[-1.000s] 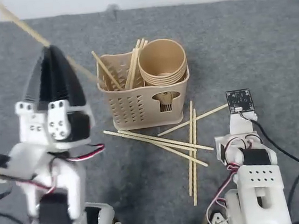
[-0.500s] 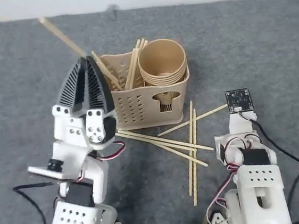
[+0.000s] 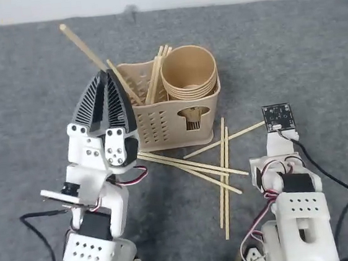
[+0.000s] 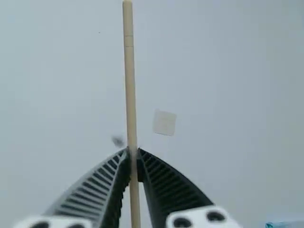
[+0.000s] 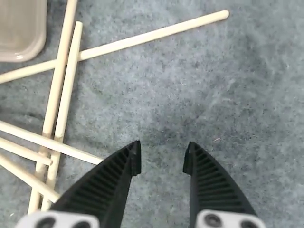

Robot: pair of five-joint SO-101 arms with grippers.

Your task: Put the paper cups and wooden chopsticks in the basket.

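Raised just beside the basket [image 3: 161, 127], the left tool [image 3: 105, 80] is pinched tight on one wooden chopstick [image 3: 81, 45] that slants up and away. The right tool [image 5: 161, 159] hangs low over the grey table [image 3: 28, 102], fingers parted around nothing, near loose chopsticks [image 3: 223, 169] scattered before the basket. Stacked paper cups [image 3: 189, 73] sit inside the basket.

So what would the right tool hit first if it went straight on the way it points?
Probably the bare grey mat: the right tool is open, aimed down at it, nothing between its tips. A chopstick lies crosswise farther ahead, though depth is hard to judge.
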